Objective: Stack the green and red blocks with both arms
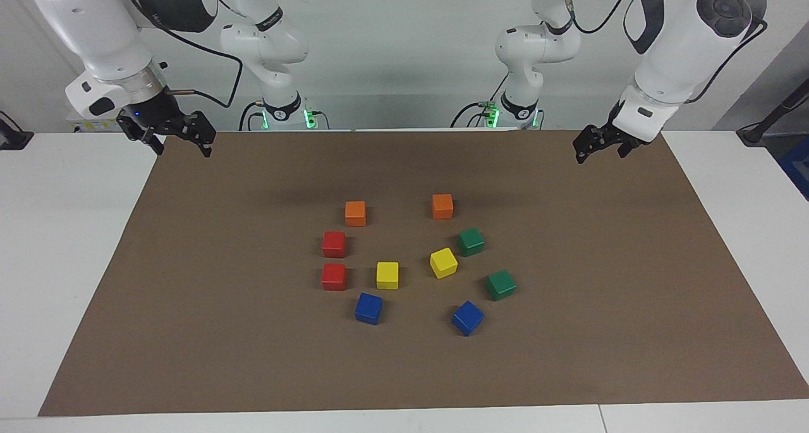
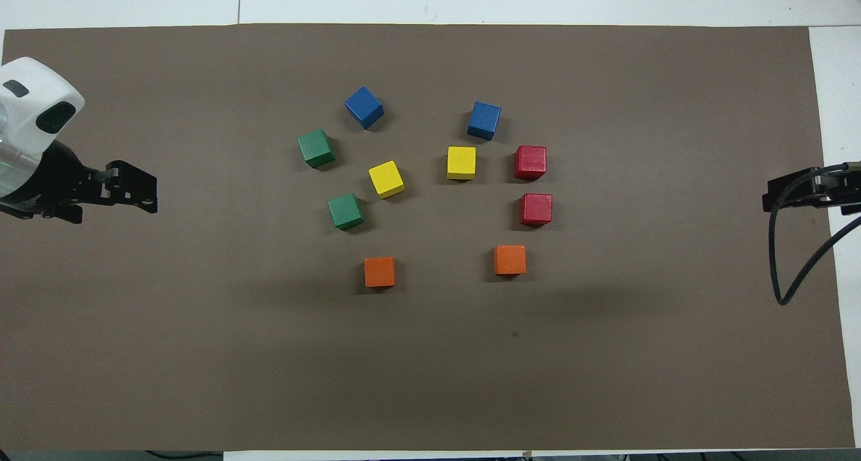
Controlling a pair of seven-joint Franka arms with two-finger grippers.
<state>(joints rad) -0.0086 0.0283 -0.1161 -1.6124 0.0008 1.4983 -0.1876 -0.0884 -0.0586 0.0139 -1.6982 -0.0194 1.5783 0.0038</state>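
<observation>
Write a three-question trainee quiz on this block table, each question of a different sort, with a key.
1. True or false: one red block is stacked on the other red block.
2. Which blocks lie nearest the robots? A orange B blue C yellow
3. Fill in: the two green blocks lie toward the ___ arm's end of the mat.

Key: 1 false, they sit side by side on the mat. 2 A, the orange blocks. 3 left. Both hands, left hand and right hand, are open and empty.

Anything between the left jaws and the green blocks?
Nothing visible. The left gripper hangs open over the mat's edge at its own end; only bare mat separates it from both green blocks.
</observation>
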